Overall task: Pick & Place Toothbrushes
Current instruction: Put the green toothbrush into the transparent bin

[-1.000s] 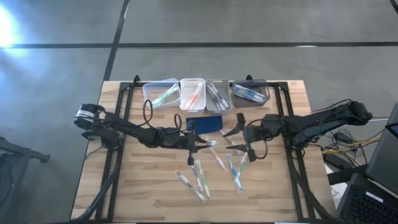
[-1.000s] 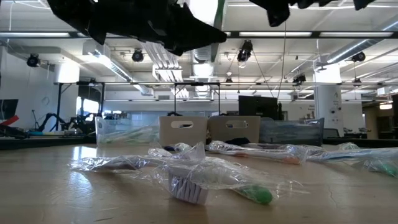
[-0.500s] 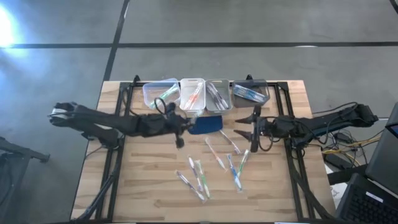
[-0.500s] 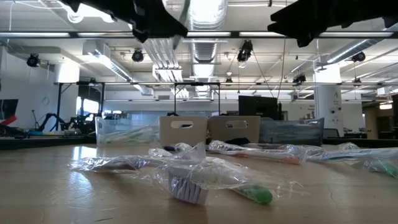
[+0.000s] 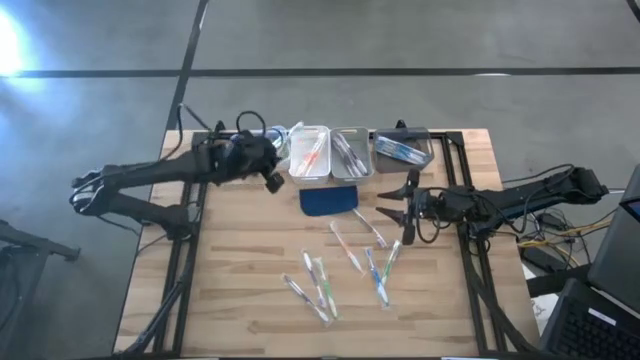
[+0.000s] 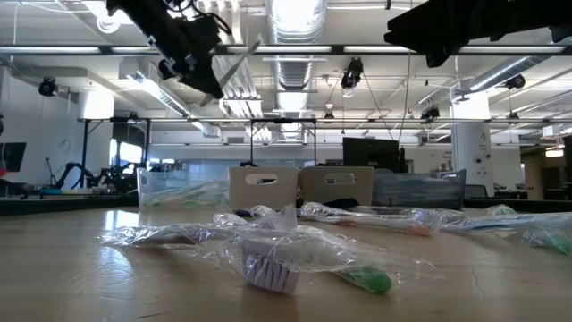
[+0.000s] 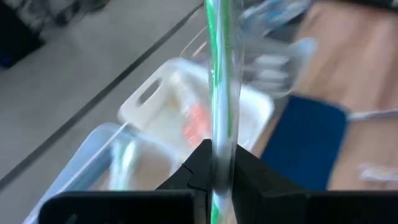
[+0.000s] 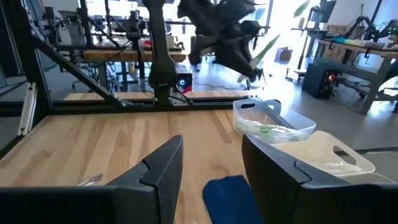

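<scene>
Since a second ago, my left arm is swinging away from the middle of the surface (image 5: 240, 300) up to the far-left corner, carrying a toothbrush with it. My left fingers (image 7: 211, 163) are clamping shut on the green toothbrush (image 7: 217, 74), which is sticking out past the tips in its clear wrapper. Seen from above, that left gripper (image 5: 270, 160) is hanging over the leftmost bin (image 8: 273, 127), the clear one already holding greenish brushes. In the low view the arm is reaching high with the brush (image 6: 234, 61) tilted in the air.

My right arm is lying stretched in from the right edge, its gripper (image 5: 400, 205) hovering just beside the dark blue pad (image 5: 328, 199), on the pad's right. My right fingers (image 8: 163, 167) are standing apart with nothing between them.

Counts from above:
- Bins along the far edge: four. The leftmost is mostly hidden under my left arm; then white bin (image 5: 310, 152) with orange-red brushes, third bin (image 5: 350, 152) with greyish ones, fourth bin (image 5: 403, 150) with blue ones. I cannot count the brushes inside any of them.
- Loose toothbrushes (image 5: 347, 248) lying on the surface, near the pad and the front half: about seven, several overlapping, so the count is rough.
- Pad: one.
- Brush in the air: one.
</scene>
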`<state>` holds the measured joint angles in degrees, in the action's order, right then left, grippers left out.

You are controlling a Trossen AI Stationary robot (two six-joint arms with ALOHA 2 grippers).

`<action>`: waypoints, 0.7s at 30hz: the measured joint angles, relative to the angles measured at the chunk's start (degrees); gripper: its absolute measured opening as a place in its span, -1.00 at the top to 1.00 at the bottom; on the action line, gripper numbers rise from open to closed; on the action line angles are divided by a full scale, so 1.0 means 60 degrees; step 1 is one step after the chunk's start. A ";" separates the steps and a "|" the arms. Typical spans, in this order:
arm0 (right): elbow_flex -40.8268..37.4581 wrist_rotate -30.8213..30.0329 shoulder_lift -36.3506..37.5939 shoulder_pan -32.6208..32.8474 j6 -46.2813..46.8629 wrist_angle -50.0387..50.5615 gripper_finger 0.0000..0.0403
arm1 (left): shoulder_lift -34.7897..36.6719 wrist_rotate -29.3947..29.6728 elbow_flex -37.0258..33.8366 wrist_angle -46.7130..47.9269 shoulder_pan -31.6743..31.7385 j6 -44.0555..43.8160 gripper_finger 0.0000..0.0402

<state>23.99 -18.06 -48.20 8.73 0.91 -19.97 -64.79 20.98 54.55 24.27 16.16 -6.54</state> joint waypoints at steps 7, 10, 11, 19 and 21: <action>-0.0004 0.0000 -0.0008 0.0000 -0.0004 0.0000 0.29 | -0.0514 -0.0103 0.0783 0.1759 0.1247 -0.0003 0.83; -0.0004 0.0004 -0.0008 -0.0003 -0.0004 0.0003 0.33 | -0.0844 -0.0137 0.1015 0.2433 0.1623 -0.0082 0.83; -0.0004 0.0002 -0.0008 -0.0001 -0.0004 0.0001 0.34 | -0.0944 -0.0140 0.1071 0.2561 0.1716 -0.0086 0.83; -0.0022 0.0004 -0.0008 -0.0004 -0.0004 0.0000 0.43 | -0.1628 -0.0141 0.1109 0.3095 0.2342 0.0365 0.83; -0.0025 0.0004 -0.0008 -0.0004 -0.0007 0.0001 0.45 | -0.1789 -0.0140 0.1098 0.3411 0.2549 0.0373 0.83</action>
<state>23.84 -18.04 -48.25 8.71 0.86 -19.96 -75.53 20.14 61.14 44.74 31.46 -4.30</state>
